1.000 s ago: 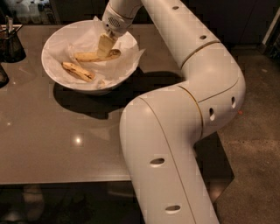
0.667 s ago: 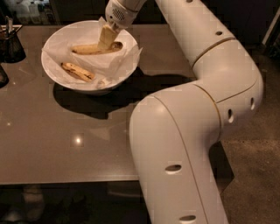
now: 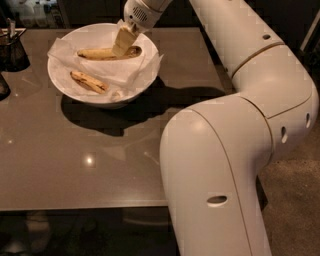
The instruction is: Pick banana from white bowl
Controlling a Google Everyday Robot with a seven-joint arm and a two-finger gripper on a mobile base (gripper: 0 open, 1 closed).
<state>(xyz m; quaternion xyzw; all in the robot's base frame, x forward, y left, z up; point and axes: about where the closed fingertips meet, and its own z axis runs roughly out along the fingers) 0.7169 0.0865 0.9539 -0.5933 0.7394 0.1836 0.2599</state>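
Pointing steeply downward, the gripper (image 3: 121, 47) reaches into the far side of the white bowl (image 3: 102, 98), its pale tip meeting the right-hand part of the banana (image 3: 97, 53); it is clamped on the fruit. The wrist housing (image 3: 141, 11) stands just above the bowl's far rim, tilted so that it leans in over the bowl from the right. From there the forearm (image 3: 235, 30) rises out of the top of the view and comes back down to the right of the bowl into a rounded elbow (image 3: 282, 87). Beyond the elbow a thick upper link (image 3: 215, 185) bends toward the near side of the bowl and fills the lower right. The banana is held up lengthwise over the far half of the bowl, above crumpled white paper (image 3: 135, 70), its left end free and its right end beside the gripper. A shorter, browner banana (image 3: 89, 82) lies apart from it in the near left part of the bowl. The bowl stands on a grey table (image 3: 75, 160), casting a dark shadow toward its near side. A dark container (image 3: 12, 50) stands on the table well to the left of the bowl.
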